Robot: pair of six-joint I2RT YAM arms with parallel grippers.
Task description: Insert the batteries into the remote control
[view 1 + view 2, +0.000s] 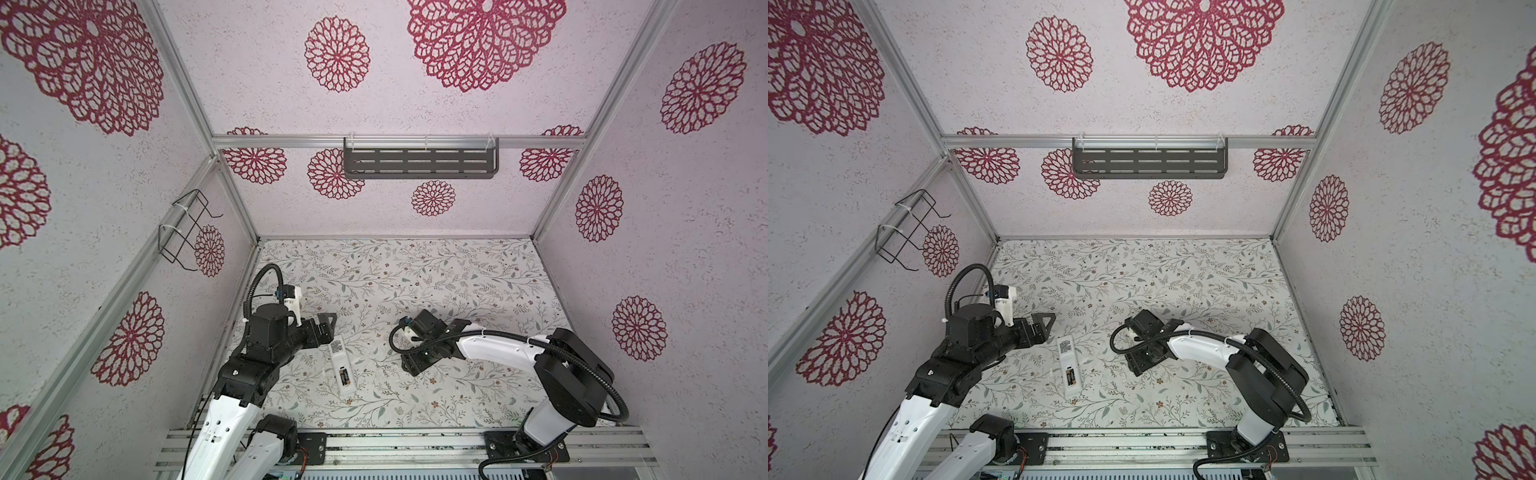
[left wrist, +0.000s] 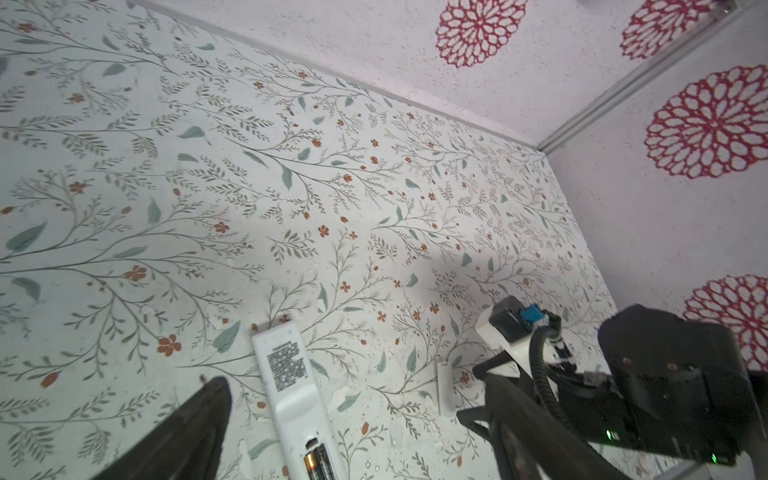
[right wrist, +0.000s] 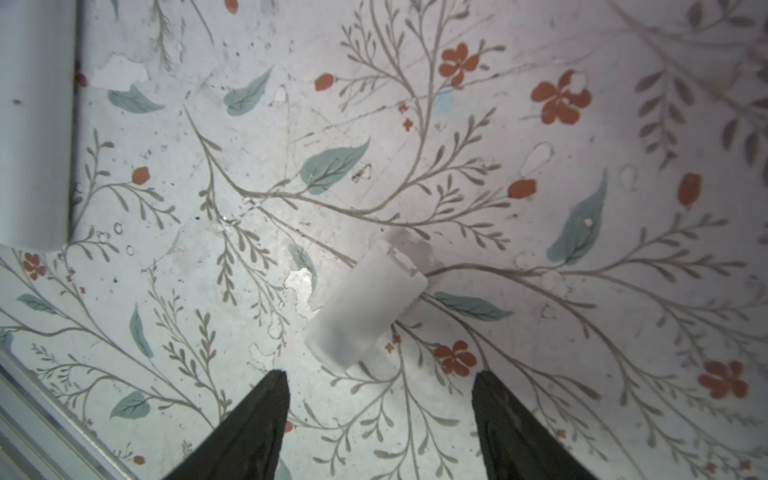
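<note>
We see the slim white plastic remote control [image 1: 340, 365] lying back-up on the floral-print worktop [image 1: 415, 270]. Its bay is uncovered, with two dark cylindrical batteries [image 1: 344, 376] side by side in it. Left fingers [image 2: 195, 428] released, spread wide at the remote's label end. Right fingers [image 3: 257, 424] released. A small white plastic battery cover [image 3: 368, 303], blurred, sits just ahead of them, ungripped, beside the remote.

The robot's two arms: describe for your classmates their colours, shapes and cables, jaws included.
Both the left arm and right arm have smooth white shell links joined by boxy black joints. A black ribbed cable runs along each, looping at the wrist. Each wrist carries a white camera bracket with a blue plug. The jaws are matte black, tapering to narrow tips.
</note>
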